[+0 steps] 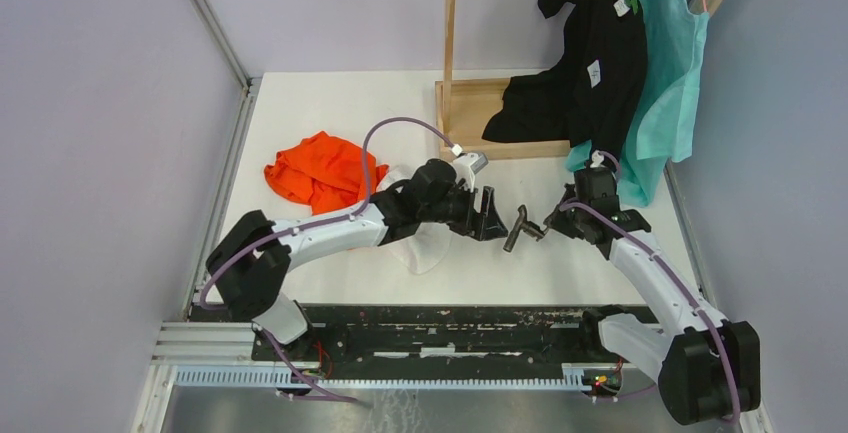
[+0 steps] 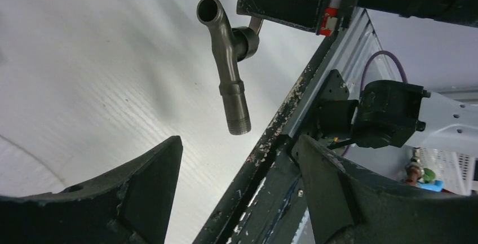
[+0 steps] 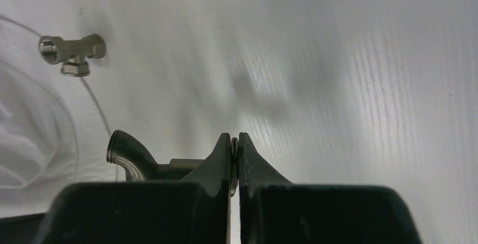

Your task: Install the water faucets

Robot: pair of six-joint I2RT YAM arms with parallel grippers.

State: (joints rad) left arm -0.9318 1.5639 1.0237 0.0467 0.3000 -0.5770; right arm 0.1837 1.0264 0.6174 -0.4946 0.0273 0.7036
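Right tool [image 1: 543, 230]: closed on the thin flat handle of the spout piece [image 2: 228, 58], with its two fingers pressed together and only the tab between them.
Left tool [image 1: 492, 215]: open and empty, its fingers spread wide and aimed at the spout piece from the left.
Spout piece, place: over the middle of the desk [image 1: 320, 103], between the two tools. It appears to be held off the surface, with the threaded end hanging low and the open mouth up.
Tee fitting [image 3: 73, 52]: the second tap part, a short threaded body. It lies loose on the desk, well apart from the right tool and at the edge of the white cloth.
Done so far: one part is picked up and presented to the other arm.
Left to do: by my reading nearly all of it. The two parts are not joined, the tee fitting is not in any tool, and no mount or pipe to install into is in view.
Step in hand: likely a handover or a two-arm alignment, since the open left tool faces the threaded end.
White cloth: lies under the left arm near the middle. It could snag the tee fitting when that part is reached for.
Orange cloth [image 1: 320, 171]: crumpled on the left of the desk, away from the parts.
Wooden stand [image 1: 470, 113]: at the far side, not in the way.
Black garment [image 1: 590, 63], teal garment [image 1: 665, 73]: both hang at the far right, close behind the right arm's wrist.
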